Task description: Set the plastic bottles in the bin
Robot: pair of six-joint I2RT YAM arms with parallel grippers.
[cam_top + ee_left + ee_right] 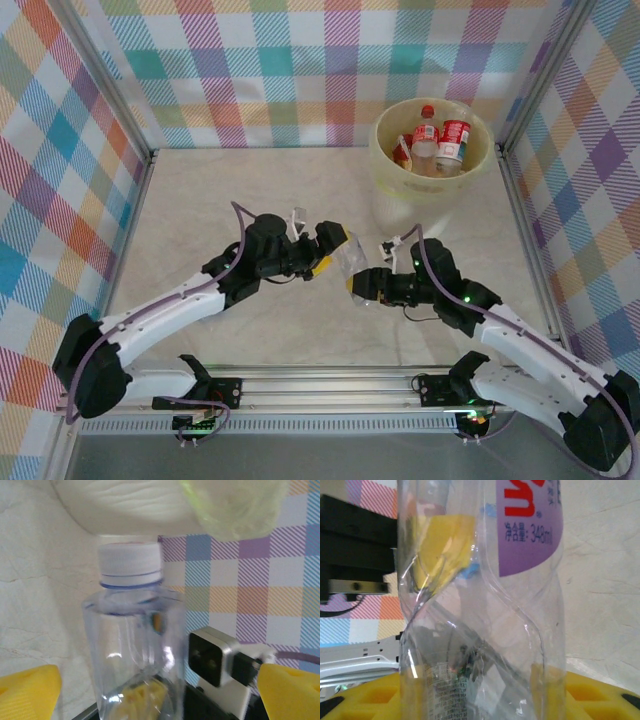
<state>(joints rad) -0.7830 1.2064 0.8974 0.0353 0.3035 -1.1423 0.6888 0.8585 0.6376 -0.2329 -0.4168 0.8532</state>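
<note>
Mid-frame from above, a clear bottle sits between both grippers: the right gripper pinches its body, the left gripper has fingers spread either side. The bin, upper right, lies nearer the right arm. Left wrist view shows the white cap pointing up-frame; right wrist view, the purple label

walls: loud pastel plaid cloth on three sides, with teal, purple, orange and yellow checks
desk: pale cream top with faint marble-ish veins, matte
frame posts: slim silver metal struts up the back corners
rail: ribbed aluminium strip along the near edge
light: soft, pretty even, only faint shadows
</note>
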